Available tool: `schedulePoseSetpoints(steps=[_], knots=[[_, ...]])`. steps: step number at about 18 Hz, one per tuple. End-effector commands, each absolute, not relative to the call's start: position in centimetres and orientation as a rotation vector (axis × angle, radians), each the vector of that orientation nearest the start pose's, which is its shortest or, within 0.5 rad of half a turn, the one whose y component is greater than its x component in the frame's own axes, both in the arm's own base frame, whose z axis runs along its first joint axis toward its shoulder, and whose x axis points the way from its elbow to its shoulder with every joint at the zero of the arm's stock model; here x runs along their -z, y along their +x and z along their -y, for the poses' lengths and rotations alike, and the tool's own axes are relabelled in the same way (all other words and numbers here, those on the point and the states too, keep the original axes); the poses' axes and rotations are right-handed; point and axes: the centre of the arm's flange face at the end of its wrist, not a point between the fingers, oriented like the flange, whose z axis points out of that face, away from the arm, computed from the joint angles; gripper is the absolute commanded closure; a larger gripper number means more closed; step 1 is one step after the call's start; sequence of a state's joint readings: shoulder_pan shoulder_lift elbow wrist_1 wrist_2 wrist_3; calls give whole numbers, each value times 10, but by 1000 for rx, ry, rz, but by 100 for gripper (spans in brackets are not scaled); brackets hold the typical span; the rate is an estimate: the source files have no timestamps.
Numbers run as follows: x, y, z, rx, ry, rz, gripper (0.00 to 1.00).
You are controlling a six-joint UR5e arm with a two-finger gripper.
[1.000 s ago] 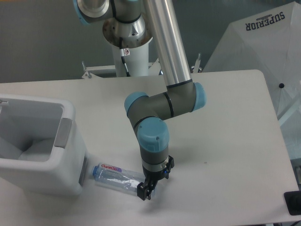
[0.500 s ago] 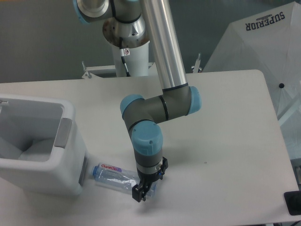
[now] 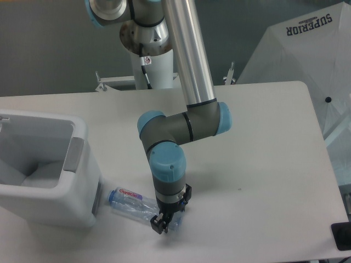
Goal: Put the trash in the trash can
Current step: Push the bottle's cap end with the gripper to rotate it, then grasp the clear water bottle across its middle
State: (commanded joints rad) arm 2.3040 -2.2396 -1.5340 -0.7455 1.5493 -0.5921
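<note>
Bottle lay on worktop just beside trash can | end effector low at bottle's base, closure unclear | advice: grip mid-body squarely before lifting.

My work surface is a white table with rounded corners. At its left edge stands the white trash can, its grey handle panel facing right. Just beside the can's lower right corner a clear plastic bottle lies on its side, blue cap toward the can, red-lettered label up.
</note>
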Motion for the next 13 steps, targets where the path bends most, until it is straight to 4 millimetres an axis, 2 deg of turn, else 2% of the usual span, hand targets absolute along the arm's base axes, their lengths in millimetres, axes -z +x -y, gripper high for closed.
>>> schedulePoseSetpoints(steps=[4, 7, 13], knots=[[-191, -367, -610, 10, -2317, 1804, 37], [-202, -369, -610, 5, -2304, 1791, 37], [-203, -370, -611, -4, -2304, 1787, 39]])
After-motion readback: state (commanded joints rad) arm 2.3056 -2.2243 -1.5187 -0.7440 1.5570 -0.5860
